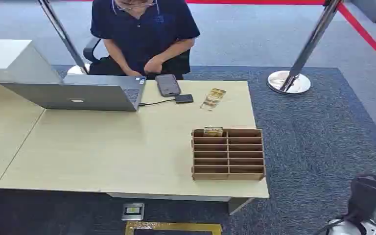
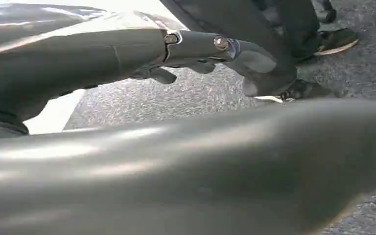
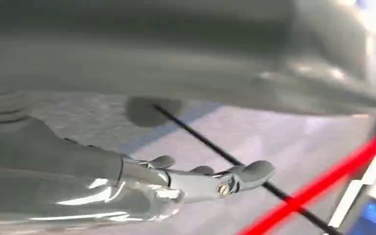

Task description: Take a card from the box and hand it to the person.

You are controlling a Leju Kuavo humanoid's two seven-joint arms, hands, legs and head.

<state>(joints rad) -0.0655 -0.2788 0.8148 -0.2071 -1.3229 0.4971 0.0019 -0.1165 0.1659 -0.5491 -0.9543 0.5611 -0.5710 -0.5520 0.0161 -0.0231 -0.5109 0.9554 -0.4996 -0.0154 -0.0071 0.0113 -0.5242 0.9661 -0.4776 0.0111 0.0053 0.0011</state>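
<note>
Box: a brown slotted cardboard box [image 1: 228, 154] is set on the pale wooden table [image 1: 103, 147].
Card: one gold-printed card [image 1: 213, 131] is stood in its far-left slot.
Left hand [image 2: 191, 54]: fingers are extended, nothing is held.
Right hand [image 3: 196, 178]: fingers are extended, nothing is held.

R arm hangs low at approx 4 o'clock in head view, dark wrist housing visible, hand itself unclear there. R hand [image 3: 196, 181] in its wrist view: fingers stretched out, apart, nothing in them. L hand [image 2: 200, 51] in its wrist view: fingers extended, prob. empty, though the close blurred cover hides much.
</note>
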